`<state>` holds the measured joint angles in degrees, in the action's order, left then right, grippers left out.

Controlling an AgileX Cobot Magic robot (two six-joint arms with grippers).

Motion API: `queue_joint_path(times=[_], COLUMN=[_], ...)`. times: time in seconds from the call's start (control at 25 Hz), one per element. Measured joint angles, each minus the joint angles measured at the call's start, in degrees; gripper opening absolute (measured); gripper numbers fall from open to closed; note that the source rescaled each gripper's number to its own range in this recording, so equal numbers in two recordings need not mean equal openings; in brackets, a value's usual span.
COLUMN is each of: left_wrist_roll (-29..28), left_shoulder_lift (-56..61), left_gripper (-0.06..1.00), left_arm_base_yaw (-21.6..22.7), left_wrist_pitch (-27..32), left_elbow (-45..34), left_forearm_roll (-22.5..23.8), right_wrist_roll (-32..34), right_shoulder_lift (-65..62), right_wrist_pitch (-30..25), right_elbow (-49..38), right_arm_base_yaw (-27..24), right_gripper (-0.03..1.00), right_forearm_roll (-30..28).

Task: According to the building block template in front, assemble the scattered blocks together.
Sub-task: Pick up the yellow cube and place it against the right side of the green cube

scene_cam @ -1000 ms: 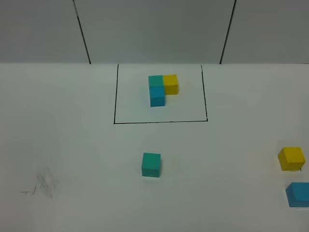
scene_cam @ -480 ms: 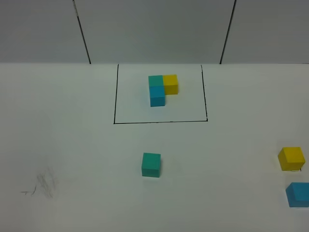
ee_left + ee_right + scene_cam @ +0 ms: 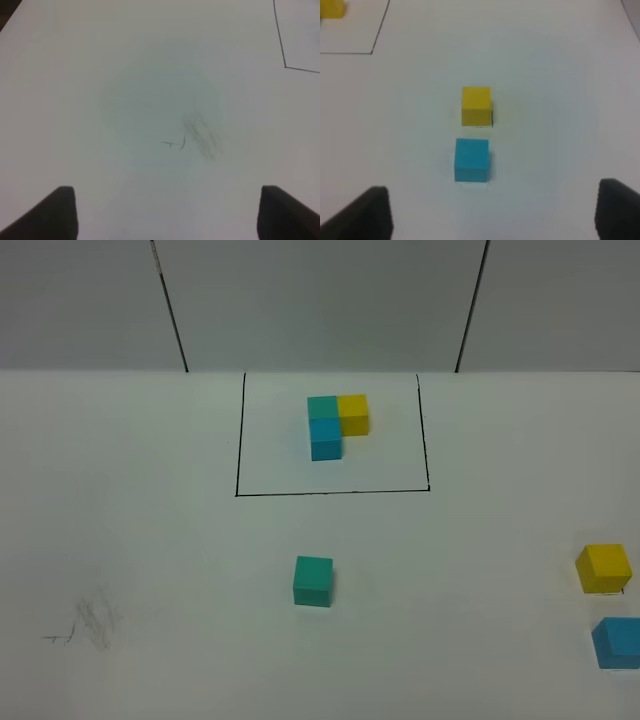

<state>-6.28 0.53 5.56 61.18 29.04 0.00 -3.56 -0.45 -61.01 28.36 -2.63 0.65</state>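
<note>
The sky-blue cube (image 3: 471,159) lies dead ahead of the right gripper (image 3: 492,215), centred between its spread, empty jaws, with the yellow cube (image 3: 476,105) just beyond. The left gripper (image 3: 167,212), jaws also spread, faces only table (image 3: 125,75).

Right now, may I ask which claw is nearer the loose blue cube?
Right. The right claw has the blue cube just ahead; the left claw is over a smudge.

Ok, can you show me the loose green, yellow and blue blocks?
Loose green block (image 3: 313,578), high view, top face.
Loose yellow block (image 3: 476,104), right wrist view, top face.
Loose blue block (image 3: 472,159), right wrist view, top face.
</note>
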Motion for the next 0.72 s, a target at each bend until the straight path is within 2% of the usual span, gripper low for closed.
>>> queue_joint_path(times=[0.72], left_wrist_roll=[0.0], left_shoulder_lift=[0.0], left_gripper=[0.59], left_arm_base_yaw=[0.0], left_wrist_pitch=[-0.01], left_elbow=[0.0], left_forearm_roll=[0.0], right_wrist_roll=[2.43], right_shoulder_lift=[0.0], right_wrist_pitch=[0.0], right_elbow=[0.0], right_arm_base_yaw=[0.0], right_gripper=[0.68], right_forearm_roll=[-0.65])
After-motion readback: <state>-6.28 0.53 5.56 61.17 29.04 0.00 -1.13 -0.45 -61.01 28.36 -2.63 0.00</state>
